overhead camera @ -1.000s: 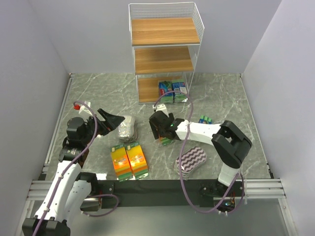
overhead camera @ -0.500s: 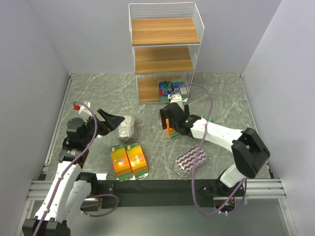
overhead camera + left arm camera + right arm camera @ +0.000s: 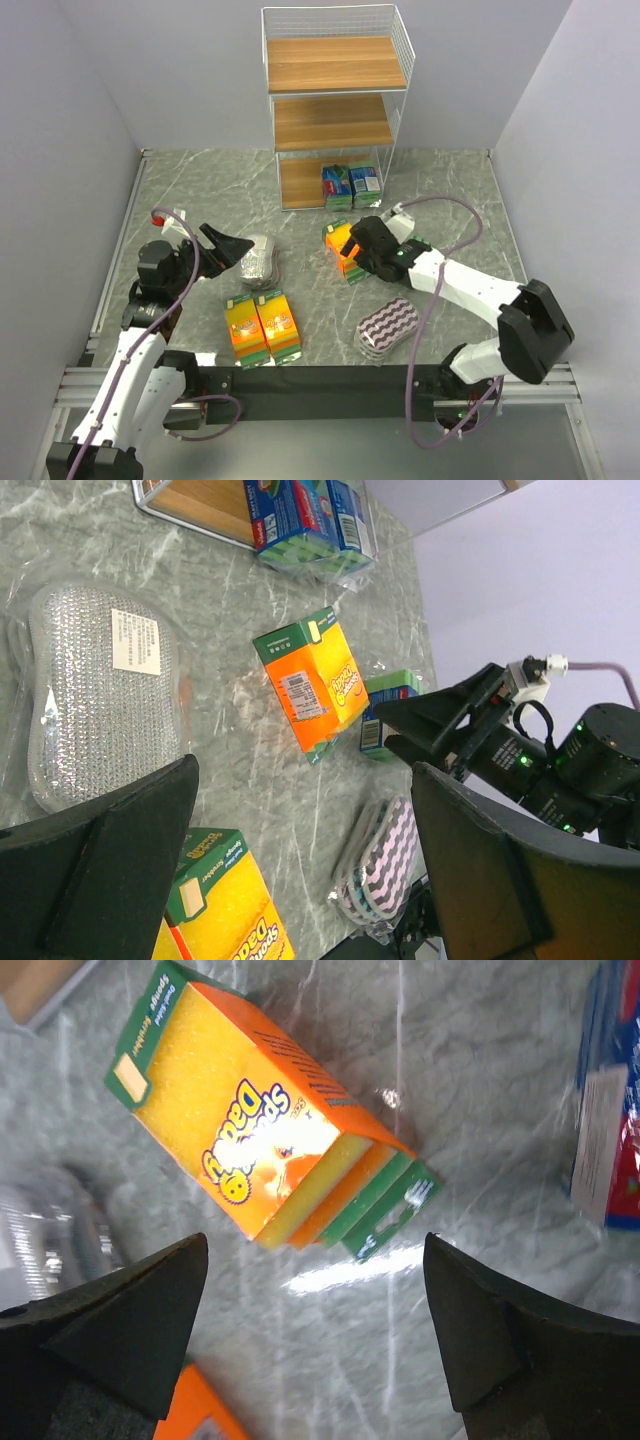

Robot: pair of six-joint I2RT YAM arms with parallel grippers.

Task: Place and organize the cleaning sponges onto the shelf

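Your shelf (image 3: pixel 335 62) stands at the far side of the tabletop (image 3: pixel 450 190), backed against the rear wall (image 3: pixel 200 80). Its top and middle tiers show bare wood. Two blue-green packs (image 3: pixel 351 186) stand side by side at the right end of its bottom tier. You cannot tell whether they sit wholly on the wood or partly on the marble.

The other packs lie in front of the shelf. An orange pack (image 3: pixel 343 245) lies flat just in front of the shelf's right front corner. Your right pincer (image 3: pixel 365 245) hangs over it, jaws spread wide and gripping nothing. In the right wrist view the pack lies beyond the two dark fingers (image 3: pixel 110 1330), apart from both. Your left pincer (image 3: pixel 235 245) is in front and to the left of the shelf. It is also wide open and empty, just beside the silvery-grey pack (image 3: pixel 258 260).

Farther from the shelf, two orange packs (image 3: pixel 262 327) lie side by side and touching. The purple-white pack (image 3: pixel 388 325) lies to their right. Both spots are close to the tabletop's near edge.

Bare marble runs from either side of the shelf out to the side walls. There is also an open strip between the shelf's front and the nearest packs.

A third blue-green pack (image 3: pixel 390 710) lies in front and to the right of the shelf. From above, the right arm (image 3: pixel 450 285) hides most of it, and the right wrist view cuts it off at the frame's edge.
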